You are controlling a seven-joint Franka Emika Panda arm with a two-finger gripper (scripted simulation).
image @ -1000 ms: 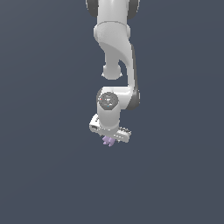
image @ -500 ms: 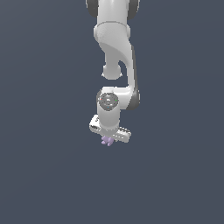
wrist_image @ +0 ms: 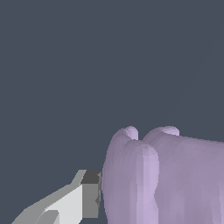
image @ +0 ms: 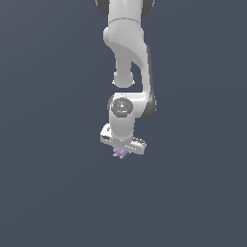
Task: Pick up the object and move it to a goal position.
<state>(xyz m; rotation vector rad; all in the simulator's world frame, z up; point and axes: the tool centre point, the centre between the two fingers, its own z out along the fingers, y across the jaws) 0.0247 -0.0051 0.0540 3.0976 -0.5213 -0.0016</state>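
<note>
In the exterior view we see the white Panda arm (image: 126,58) hanging down from the top of the frame against a plain slate-grey backdrop, its tool (image: 121,150) pointing downward. The pale lilac object (image: 120,153) peeks out just beneath the tool's body, its small pointed lobes showing below the white housing. In the wrist view the object (wrist_image: 162,179) fills much of the picture, rounded lobes uppermost, and one grey-tipped finger (wrist_image: 89,194) presses against its side. The opposite finger is out of view, yet we read the tool as pinching the object.
</note>
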